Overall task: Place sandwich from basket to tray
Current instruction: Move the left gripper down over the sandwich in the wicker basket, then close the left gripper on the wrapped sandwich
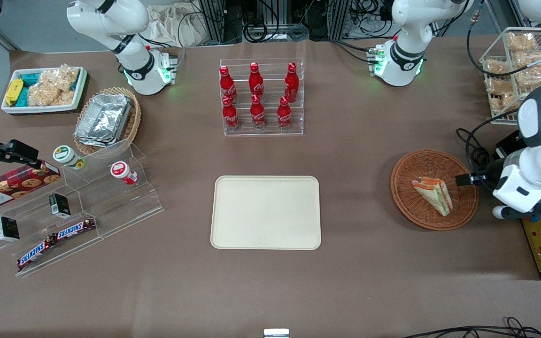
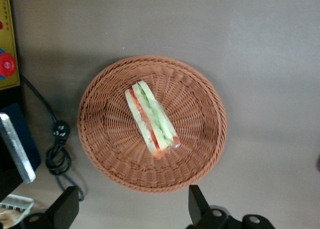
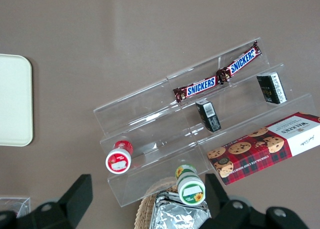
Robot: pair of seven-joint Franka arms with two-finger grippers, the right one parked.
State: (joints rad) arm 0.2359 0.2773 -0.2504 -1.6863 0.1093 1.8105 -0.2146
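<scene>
Sandwich [image 1: 433, 195] lies in the round reddish-brown basket [image 1: 411, 170] toward the working arm's end of the worktop [image 1: 270, 291], seen from the front. It sits about at the basket's centre, its long edge running from about 10 o'clock to 5 o'clock. The cream tray [image 1: 266, 212] lies well apart from it, at the basket's 9 o'clock, and is bare. The tool [image 1: 467, 179] hangs over the basket's rim at about 3 o'clock, above the sandwich and not touching it.

From the left wrist camera, the sandwich [image 2: 151, 119] lies on its side in the basket [image 2: 105, 139], bread slices and the red and green filling edge-on. The two dark fingers [image 2: 199, 205] stand wide apart, empty, with the basket between them.

Judging by its look, it is light and soft; the bread would crush under a hard squeeze, and the clear wrap is probably slippery. A gentle pinch across the two bread faces, near the thick middle, seems the safest hold.

The right wrist camera shows one end of the tray [image 3: 15, 101].
</scene>
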